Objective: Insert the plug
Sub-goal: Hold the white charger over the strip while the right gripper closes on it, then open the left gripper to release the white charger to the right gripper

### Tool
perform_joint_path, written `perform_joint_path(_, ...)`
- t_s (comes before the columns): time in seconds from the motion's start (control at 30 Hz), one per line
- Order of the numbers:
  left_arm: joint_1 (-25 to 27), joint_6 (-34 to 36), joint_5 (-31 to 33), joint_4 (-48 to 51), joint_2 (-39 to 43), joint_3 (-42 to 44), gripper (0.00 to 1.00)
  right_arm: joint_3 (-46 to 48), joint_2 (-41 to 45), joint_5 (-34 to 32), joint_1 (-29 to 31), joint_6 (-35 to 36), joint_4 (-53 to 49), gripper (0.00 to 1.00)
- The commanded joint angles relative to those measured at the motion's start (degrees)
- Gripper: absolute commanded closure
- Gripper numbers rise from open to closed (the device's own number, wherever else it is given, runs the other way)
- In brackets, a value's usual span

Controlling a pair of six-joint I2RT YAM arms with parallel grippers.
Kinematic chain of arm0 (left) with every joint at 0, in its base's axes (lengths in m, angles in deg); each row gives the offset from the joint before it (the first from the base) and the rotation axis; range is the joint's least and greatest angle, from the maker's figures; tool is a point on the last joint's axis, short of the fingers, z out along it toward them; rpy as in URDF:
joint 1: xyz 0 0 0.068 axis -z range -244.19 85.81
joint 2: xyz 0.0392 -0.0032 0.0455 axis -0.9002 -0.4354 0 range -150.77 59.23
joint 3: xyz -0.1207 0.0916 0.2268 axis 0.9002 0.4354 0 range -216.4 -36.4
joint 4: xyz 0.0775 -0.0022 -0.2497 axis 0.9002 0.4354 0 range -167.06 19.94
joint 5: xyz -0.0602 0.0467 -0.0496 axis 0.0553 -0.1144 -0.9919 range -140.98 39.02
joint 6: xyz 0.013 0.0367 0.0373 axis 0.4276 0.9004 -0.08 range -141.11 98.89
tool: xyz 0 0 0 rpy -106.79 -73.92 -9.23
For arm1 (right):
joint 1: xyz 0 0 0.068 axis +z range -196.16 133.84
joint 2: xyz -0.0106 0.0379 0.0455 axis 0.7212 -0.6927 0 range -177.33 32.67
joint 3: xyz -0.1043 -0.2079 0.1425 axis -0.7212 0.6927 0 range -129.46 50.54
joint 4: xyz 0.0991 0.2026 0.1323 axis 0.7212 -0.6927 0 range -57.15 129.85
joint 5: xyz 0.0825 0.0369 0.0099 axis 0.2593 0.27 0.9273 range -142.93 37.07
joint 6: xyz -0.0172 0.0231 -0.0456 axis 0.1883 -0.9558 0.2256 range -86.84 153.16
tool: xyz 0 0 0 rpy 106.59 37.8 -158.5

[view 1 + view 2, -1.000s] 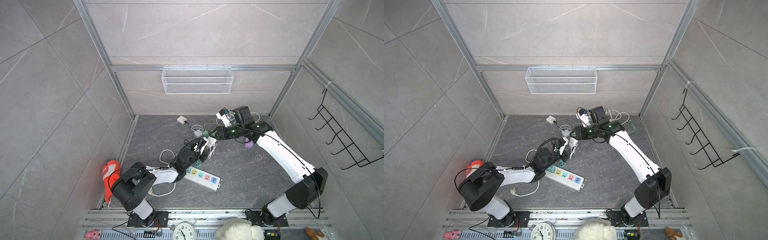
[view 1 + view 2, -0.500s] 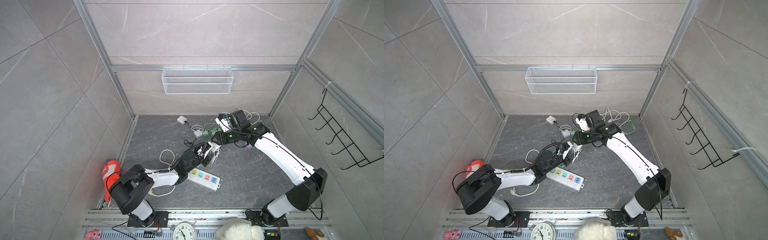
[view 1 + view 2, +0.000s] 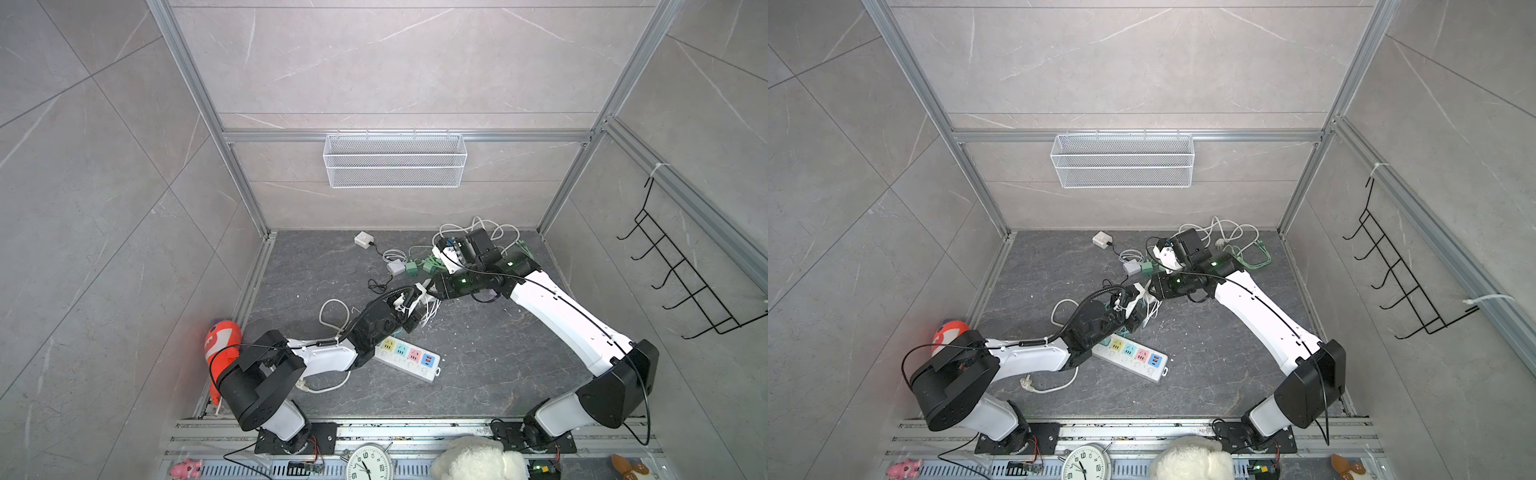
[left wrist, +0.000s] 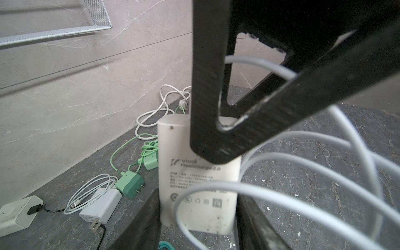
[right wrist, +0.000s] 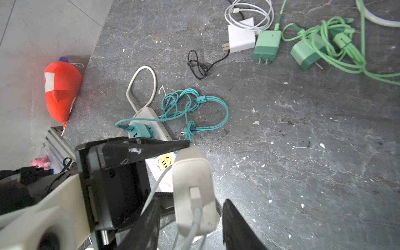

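Right gripper (image 5: 190,225) dropped to meet left gripper (image 4: 198,207); only the left clamps the white charger (image 4: 198,184), power strip (image 3: 409,359) just below them.

My left gripper (image 4: 198,218) clamps the white rectangular vivo charger (image 4: 198,186); the right gripper's black finger (image 4: 207,97) reaches over it from twelve o'clock.

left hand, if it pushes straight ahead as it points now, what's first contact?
Likely the right hand: its fingers are already open around the far end of the white charger that the left hand holds. Depth unclear.
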Motion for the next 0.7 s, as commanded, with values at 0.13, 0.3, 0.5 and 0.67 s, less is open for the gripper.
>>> perform_joint_path(0.13,0.07,0.97,-0.81,-2.63,2.0,-1.06,0.8,0.47,-0.99,2.61,0.51,1.39,0.76,0.53)
perform_joint_path(0.3,0.07,0.88,-1.49,-2.25,2.09,-1.28,0.8,0.86,-1.55,2.3,0.54,1.7,1.02,0.54)
perform_joint_path(0.5,0.15,0.72,-2.49,-1.42,2.27,-1.68,0.8,0.76,-2.82,2.94,0.56,1.86,1.87,0.55)
perform_joint_path(0.67,0.16,0.72,-2.47,-0.82,2.79,-1.77,0.8,0.66,-3.62,2.75,0.66,2.14,1.97,0.6)
